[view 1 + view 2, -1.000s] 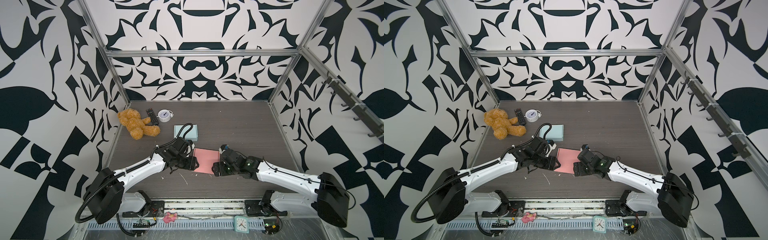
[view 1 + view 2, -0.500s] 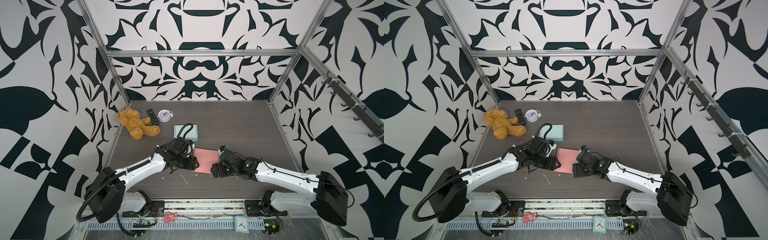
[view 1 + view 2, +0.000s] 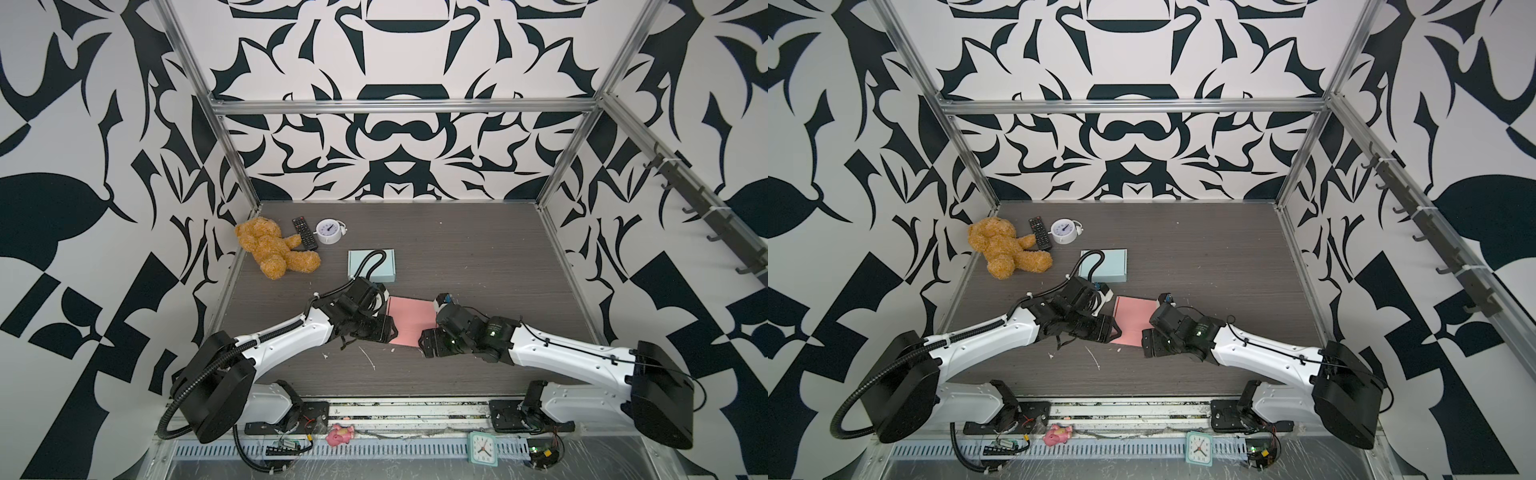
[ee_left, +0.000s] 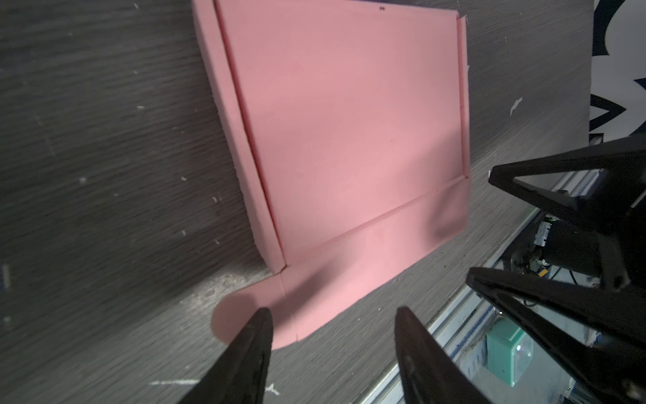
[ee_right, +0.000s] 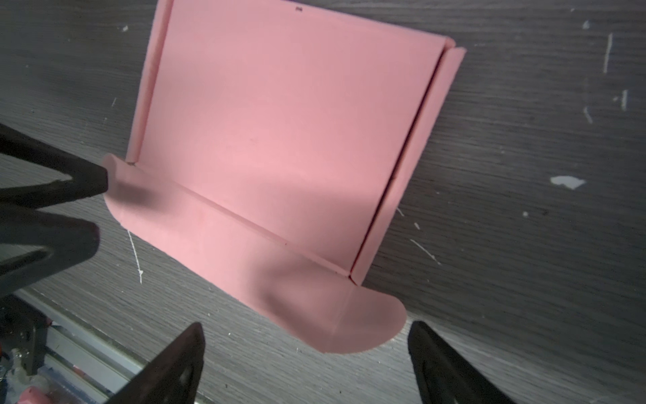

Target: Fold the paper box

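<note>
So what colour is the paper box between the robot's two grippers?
The paper box is plain pink all over, with no pattern. The left wrist view shows it best.

The right fingers [image 5: 174, 360] have edged slightly leftward beside the paper box [image 3: 412, 318].

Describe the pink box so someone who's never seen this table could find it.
On the dark table, look near the front, between the left tool and right tool. The pink box lies there partly folded, with its front flap sticking out, unlike the closed blue box behind it.
</note>
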Robot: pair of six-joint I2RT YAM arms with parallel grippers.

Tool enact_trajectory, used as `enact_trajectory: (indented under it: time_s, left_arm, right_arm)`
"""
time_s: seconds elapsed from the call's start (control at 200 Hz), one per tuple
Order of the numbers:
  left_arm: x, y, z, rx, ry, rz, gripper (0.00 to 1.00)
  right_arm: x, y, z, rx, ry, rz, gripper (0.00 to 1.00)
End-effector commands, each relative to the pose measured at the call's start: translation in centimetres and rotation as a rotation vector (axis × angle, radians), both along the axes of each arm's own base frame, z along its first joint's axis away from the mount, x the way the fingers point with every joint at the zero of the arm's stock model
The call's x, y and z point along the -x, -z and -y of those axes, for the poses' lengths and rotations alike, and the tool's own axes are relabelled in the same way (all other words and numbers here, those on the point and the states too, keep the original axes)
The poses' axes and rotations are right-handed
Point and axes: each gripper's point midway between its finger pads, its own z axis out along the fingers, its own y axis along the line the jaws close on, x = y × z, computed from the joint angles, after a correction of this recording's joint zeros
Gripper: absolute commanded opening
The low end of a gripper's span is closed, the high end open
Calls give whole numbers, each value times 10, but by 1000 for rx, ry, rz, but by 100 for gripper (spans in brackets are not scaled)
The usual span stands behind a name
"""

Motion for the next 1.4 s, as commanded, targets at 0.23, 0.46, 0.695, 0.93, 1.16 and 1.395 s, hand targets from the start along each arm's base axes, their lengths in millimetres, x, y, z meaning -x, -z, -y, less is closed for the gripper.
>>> enact_trajectory:
  time_s: [0.23, 0.46, 0.695, 0.93, 1.16, 1.395]
  left_arm:
    - [3, 11, 2, -3, 2, -30, 59]
    - [5, 17, 1, -5, 2, -37, 59]
    - [6, 22, 0, -9, 1, -43, 59]
    - [8, 23, 4, 18, 5, -56, 60]
    - [10, 19, 7, 41, 10, -57, 60]
    - [14, 15, 11, 45, 22, -48, 60]
  right_arm:
    - [-2, 3, -9, -10, 1, 8, 93]
    - [-2, 7, -13, -10, -7, 1, 93]
    - [-1, 10, -17, -12, -14, -5, 93]
    - [-2, 11, -23, -30, -18, -8, 93]
    - [-1, 9, -30, -61, -24, -14, 93]
    - [-2, 4, -33, -87, -24, -9, 93]
